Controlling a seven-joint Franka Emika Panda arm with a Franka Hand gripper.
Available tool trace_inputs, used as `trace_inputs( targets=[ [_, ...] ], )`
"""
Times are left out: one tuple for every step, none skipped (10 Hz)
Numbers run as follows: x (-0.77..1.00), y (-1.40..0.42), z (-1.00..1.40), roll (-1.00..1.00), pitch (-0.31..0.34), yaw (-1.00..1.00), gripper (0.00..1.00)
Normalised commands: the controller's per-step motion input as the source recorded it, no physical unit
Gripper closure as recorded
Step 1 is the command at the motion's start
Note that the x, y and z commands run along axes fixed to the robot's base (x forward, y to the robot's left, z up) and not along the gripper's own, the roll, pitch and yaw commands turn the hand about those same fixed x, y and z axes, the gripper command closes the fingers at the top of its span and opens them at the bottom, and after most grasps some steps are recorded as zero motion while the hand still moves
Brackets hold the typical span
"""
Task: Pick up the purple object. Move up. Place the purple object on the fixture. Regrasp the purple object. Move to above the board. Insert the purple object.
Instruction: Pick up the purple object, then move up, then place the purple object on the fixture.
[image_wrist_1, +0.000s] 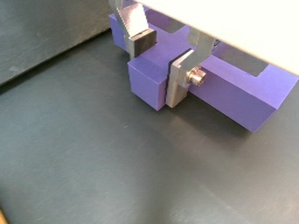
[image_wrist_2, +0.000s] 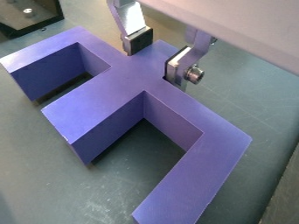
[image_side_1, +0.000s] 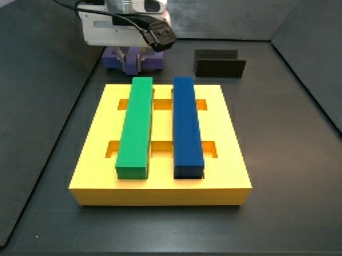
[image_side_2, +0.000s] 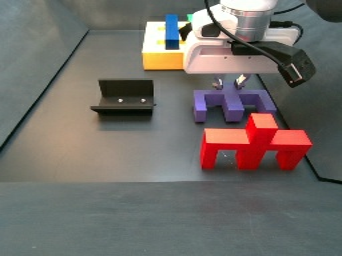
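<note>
The purple object (image_side_2: 221, 103) lies flat on the dark floor, between the board and the red piece. My gripper (image_side_2: 234, 82) is down on it from above. In both wrist views the silver fingers (image_wrist_1: 180, 77) straddle its central stub (image_wrist_1: 158, 66), and both pads press against the stub's sides (image_wrist_2: 177, 66). The gripper (image_wrist_1: 160, 59) (image_wrist_2: 158, 54) is shut on the purple object (image_wrist_2: 117, 105). In a side view the gripper body hides only part of the piece (image_side_1: 151, 63). The black fixture (image_side_2: 123, 98) (image_side_1: 221, 64) stands apart and empty. The yellow board (image_side_1: 160, 175) holds a green bar (image_side_1: 136, 125) and a blue bar (image_side_1: 186, 125).
A red pronged piece (image_side_2: 254, 145) stands just in front of the purple object, close to the gripper. The board (image_side_2: 160, 58) lies right behind it. Dark walls enclose the work area.
</note>
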Motion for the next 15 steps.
trace_inputs(
  targets=[
    [0.00,0.00,0.00,0.00,0.000,0.00,1.00],
    [0.00,0.00,0.00,0.00,0.000,0.00,1.00],
    [0.00,0.00,0.00,0.00,0.000,0.00,1.00],
    [0.00,0.00,0.00,0.00,0.000,0.00,1.00],
    [0.00,0.00,0.00,0.00,0.000,0.00,1.00],
    [0.00,0.00,0.83,0.00,0.000,0.00,1.00],
    [-0.03,-0.01,0.83,0.00,0.011,0.01,1.00],
    [-0.07,-0.02,0.72,-0.01,0.024,0.02,1.00],
    [-0.02,-0.01,0.25,-0.05,-0.026,0.01,1.00],
    [0.05,0.00,0.00,0.00,0.026,0.00,1.00],
    [0.84,0.00,0.00,-0.11,0.160,-0.08,1.00],
    [1.00,0.00,0.02,-0.68,-0.020,-0.16,1.00],
    [1.00,0.00,0.00,-0.65,0.000,-0.12,1.00],
    [1.00,-0.01,0.08,-0.52,0.046,-0.10,1.00],
    [1.00,-0.01,0.12,-0.52,0.017,-0.09,1.00]
  ],
)
